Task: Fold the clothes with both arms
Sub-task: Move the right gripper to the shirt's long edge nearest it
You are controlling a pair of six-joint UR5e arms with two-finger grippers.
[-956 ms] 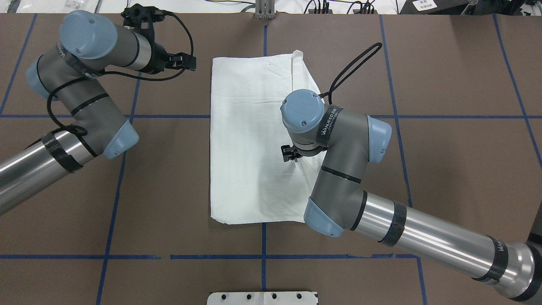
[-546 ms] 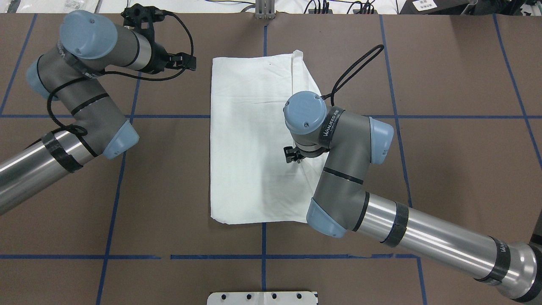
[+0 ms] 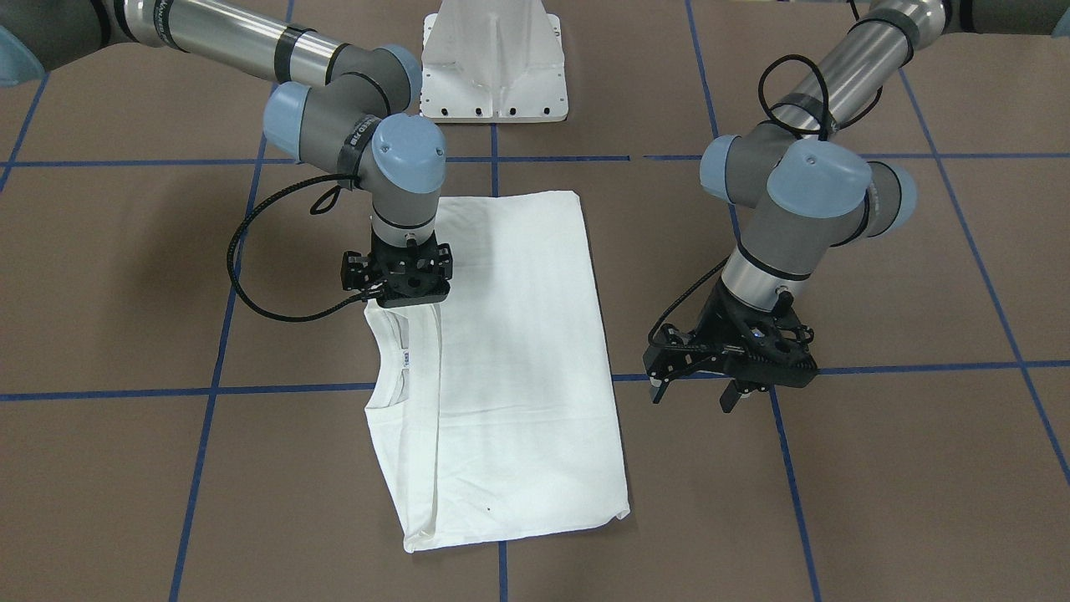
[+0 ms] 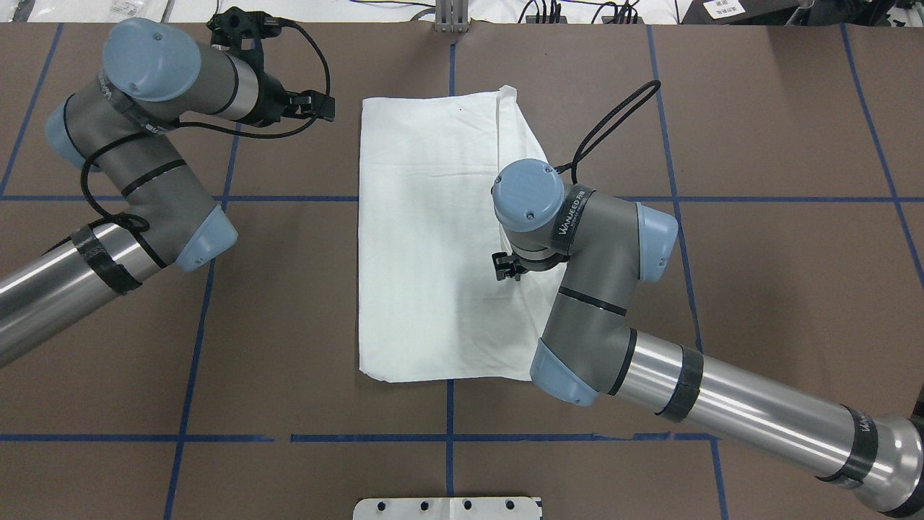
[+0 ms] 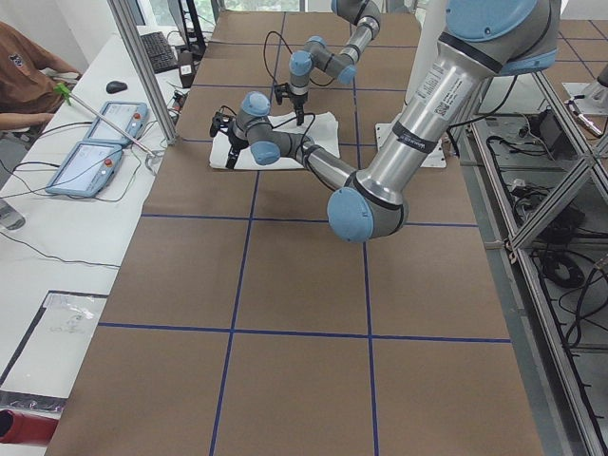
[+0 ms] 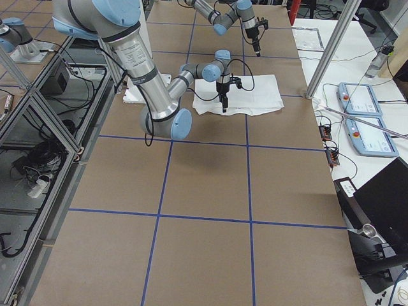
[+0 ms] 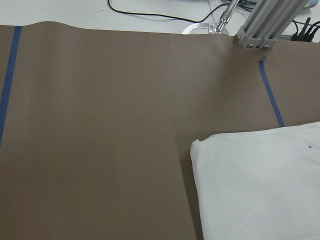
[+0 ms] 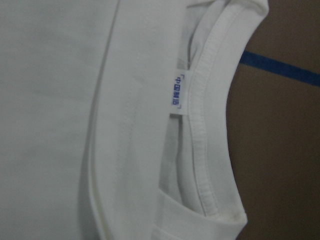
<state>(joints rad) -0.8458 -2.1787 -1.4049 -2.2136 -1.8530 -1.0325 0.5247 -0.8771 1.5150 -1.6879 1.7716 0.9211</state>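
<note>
The clothes are one white shirt (image 4: 426,238), folded into a tall rectangle in the middle of the brown table (image 4: 758,289). Its ribbed collar (image 8: 200,135) and small neck label (image 8: 177,95) fill the right wrist view. In the front-facing view the label (image 3: 404,358) shows at the shirt (image 3: 518,351) edge. My right gripper (image 3: 401,297) (image 4: 505,267) points down over that collar edge. Its fingers are hidden, so I cannot tell its state. My left gripper (image 3: 692,389) (image 4: 325,107) hangs open beside the shirt, off the cloth, holding nothing. A shirt corner (image 7: 260,185) lies in the left wrist view.
The white pedestal base (image 3: 493,75) (image 4: 447,508) stands on the robot's side of the shirt. Blue tape lines (image 4: 447,412) grid the table. An aluminium post (image 7: 265,25) rises at the far edge. A seated person (image 5: 19,76) and two control pendants (image 5: 95,142) are at a side desk.
My right arm has shifted slightly to the right and toward the robot over the shirt's collar edge. The left arm and the shirt have not visibly moved.
</note>
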